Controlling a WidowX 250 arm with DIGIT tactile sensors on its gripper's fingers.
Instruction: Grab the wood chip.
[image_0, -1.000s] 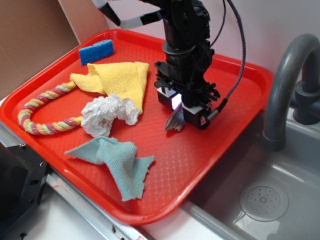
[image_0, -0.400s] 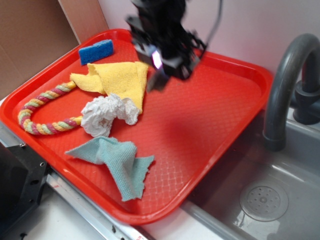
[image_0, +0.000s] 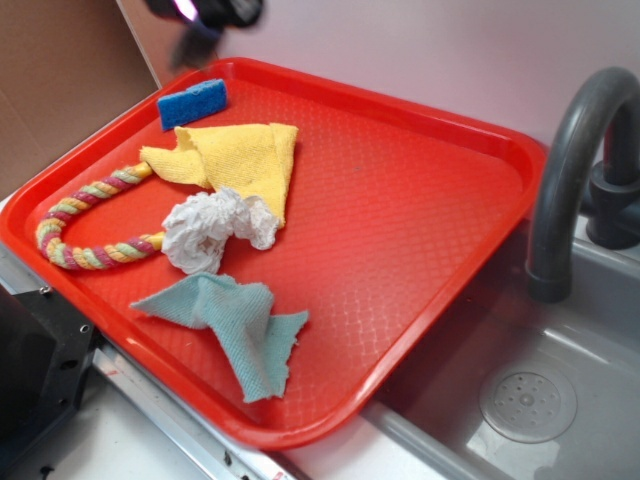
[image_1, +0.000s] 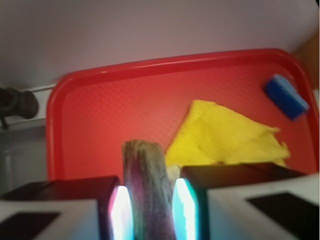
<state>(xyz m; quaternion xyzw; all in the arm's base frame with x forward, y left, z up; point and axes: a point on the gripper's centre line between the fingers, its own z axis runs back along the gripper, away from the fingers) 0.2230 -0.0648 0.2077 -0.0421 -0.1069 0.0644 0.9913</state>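
Red tray sits on a counter, filling most of the exterior view; grey sink basin lower right with a dark faucet at the right edge. Pale wall behind, brown board upper left.

On the tray: blue sponge near the far left corner, yellow cloth just below it, crumpled white cloth touching the yellow one's lower tip, teal cloth toward the near rim, multicolour rope curving along the left side.

Exterior view catches only a blurred sliver of the gripper at the top left edge, above the tray's far rim; jaw state unreadable there.

Wrist view fills that in: gripper clamped on the wood chip, a brown grainy piece standing upright between the two lit pads, well clear of the tray. Same view shows the yellow cloth and blue sponge below, right of frame.
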